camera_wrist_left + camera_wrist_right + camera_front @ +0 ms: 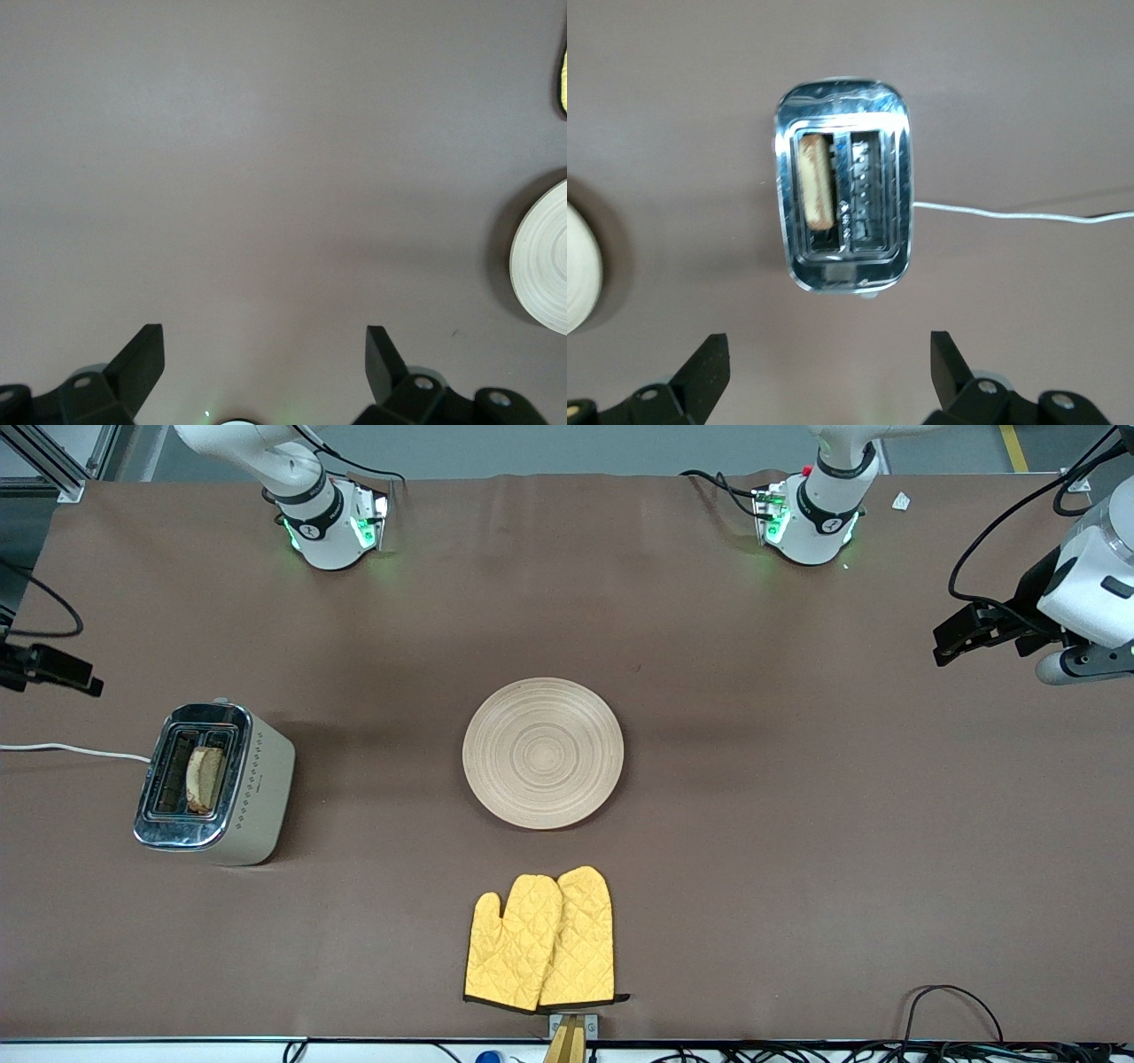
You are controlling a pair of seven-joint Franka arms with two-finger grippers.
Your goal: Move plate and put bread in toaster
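Observation:
The pale wooden plate [542, 753] lies bare at the table's middle; its edge shows in the left wrist view [545, 266] and the right wrist view [578, 266]. The cream toaster [261, 788] with its chrome top [842, 102] stands toward the right arm's end. The bread [204, 779] stands in the toaster slot on the plate's side [818, 190]. My right gripper [66, 673] [828, 347] is open and empty, up in the air beside the toaster. My left gripper [961, 633] is open and empty over bare table at the left arm's end [264, 341].
Two yellow quilted oven mitts [542, 939] lie nearer the front camera than the plate; one edge shows in the left wrist view [563, 80]. The toaster's white cord [71, 750] runs off the table's right-arm end [1010, 212].

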